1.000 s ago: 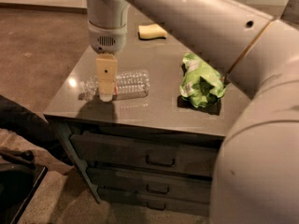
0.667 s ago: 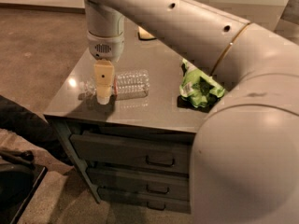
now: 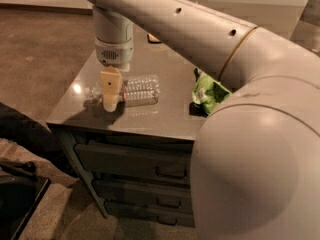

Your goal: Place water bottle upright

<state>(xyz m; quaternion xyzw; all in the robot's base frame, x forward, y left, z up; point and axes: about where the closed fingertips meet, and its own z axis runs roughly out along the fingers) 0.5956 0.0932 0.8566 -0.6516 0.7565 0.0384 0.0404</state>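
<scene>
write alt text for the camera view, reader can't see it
A clear water bottle lies on its side on a grey cabinet top, the robot's gripper pointing down at its left end. A green snack bag sits to its right.

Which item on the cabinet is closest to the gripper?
The clear ribbed plastic water bottle, lying sideways at the gripper; the crumpled green snack bag sits apart.

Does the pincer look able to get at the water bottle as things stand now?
Probably yes. The pincer hangs right at the neck end of the water bottle, which lies on its side on the cabinet top. Nothing stands between them; the green bag lies apart.
</scene>
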